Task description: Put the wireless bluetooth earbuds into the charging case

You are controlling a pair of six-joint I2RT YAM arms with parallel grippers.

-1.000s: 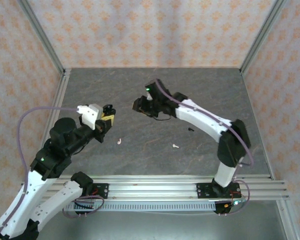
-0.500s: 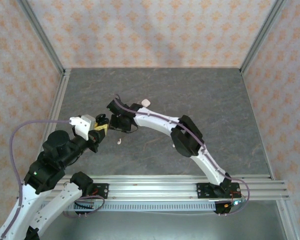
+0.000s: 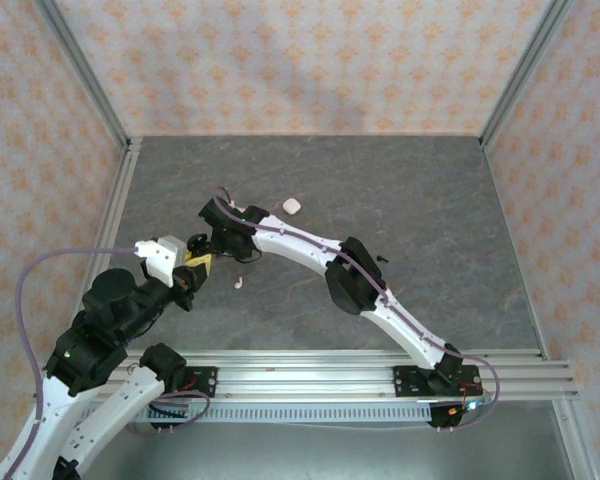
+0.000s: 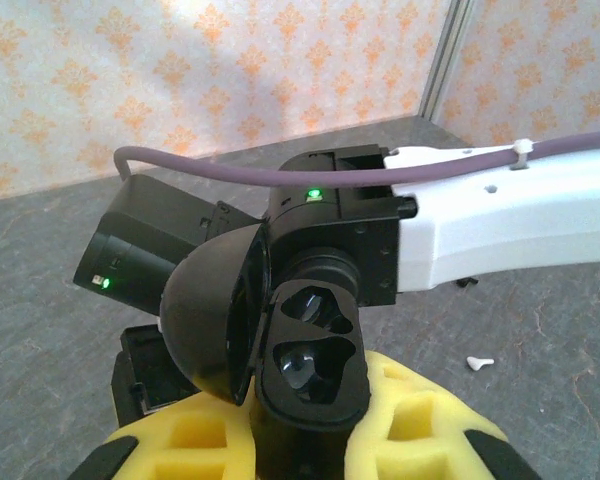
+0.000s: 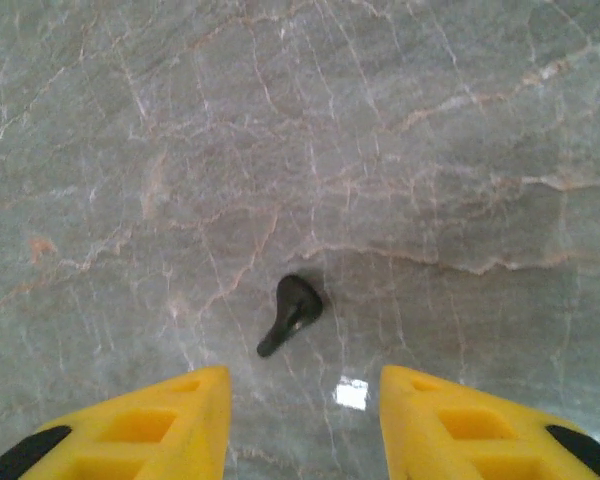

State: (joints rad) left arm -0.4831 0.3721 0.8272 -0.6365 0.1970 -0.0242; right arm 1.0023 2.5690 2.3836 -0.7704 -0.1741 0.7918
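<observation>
Currently, step in hand: pick-up of 1st bud; no bud seated yet (judged).
Case: small black rounded plastic charging case (image 4: pixel 305 372), carried in the L gripper; hinged lid (image 4: pixel 210 320) swung open, both wells empty.
L gripper (image 4: pixel 310 425): yellow pads closed on the base of the charging case, one per side; nothing else in it.
L arm pose: folded close to its base, wrist reaching fwd over the left-centre of the table; case presented wells-up twd the R arm.
R gripper (image 5: pixel 305 385): jaws apart, empty, pointing down at the grey marbled table (image 5: pixel 430 150).
Bud: small black stemmed plastic earbud (image 5: pixel 293 312) lies flat on the table, just ahead of the R fingertips, centred betw. them, not touched.
R arm pose: stretched long across the table to the left side, wrist just beside the held case.
Other items: white pebble-like case (image 3: pixel 291 205) on the table behind the R wrist; tiny white bud (image 3: pixel 239 283) on the table near the L gripper.
Next move (judged): lower R gripper, straddle the earbud, close gently. Part is small and smooth, may slip or flick away. Then align stem w/ a well.
</observation>
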